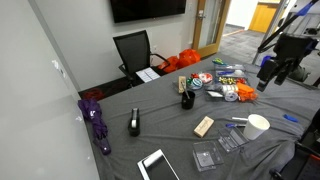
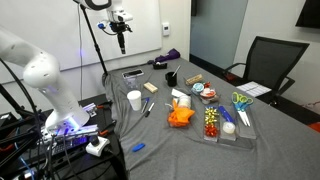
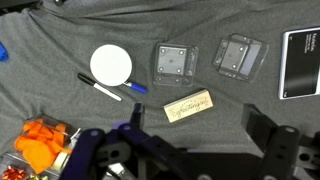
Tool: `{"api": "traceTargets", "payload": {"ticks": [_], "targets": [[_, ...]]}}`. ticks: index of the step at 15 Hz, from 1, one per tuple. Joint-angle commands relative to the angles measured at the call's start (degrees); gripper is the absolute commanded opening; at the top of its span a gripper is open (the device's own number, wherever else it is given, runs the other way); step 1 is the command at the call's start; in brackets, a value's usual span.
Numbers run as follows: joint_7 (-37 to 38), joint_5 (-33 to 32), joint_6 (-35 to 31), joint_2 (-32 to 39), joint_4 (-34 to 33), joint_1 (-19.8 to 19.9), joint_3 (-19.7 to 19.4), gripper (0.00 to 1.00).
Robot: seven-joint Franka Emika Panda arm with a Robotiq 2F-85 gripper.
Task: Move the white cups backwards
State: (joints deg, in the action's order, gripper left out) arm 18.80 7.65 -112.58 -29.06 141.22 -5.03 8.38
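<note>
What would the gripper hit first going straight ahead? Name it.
Probably the block, lying between the fingers of the open gripper in the wrist view; depth is unclear, so it might meet cloth instead. Not the cup.

In the wrist view we find the cup (image 3: pixel 111 65) on the table (image 3: pixel 40 95), a marker (image 3: pixel 100 90) just below it. To its right lie a plastic case (image 3: pixel 172 62), then a second plastic case (image 3: pixel 240 55), with a wooden block (image 3: pixel 189 106) below them.
</note>
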Motion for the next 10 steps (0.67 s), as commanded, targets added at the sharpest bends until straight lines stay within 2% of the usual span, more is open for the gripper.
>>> {"api": "traceTargets", "payload": {"ticks": [1, 10], "targets": [[-5.20, 2.93, -5.05, -1.18, 5.67, 0.18, -2.81, 1.00], [-14.97, 2.02, -12.77, -0.44, 12.73, 1.58, -8.06, 1.00]]}}
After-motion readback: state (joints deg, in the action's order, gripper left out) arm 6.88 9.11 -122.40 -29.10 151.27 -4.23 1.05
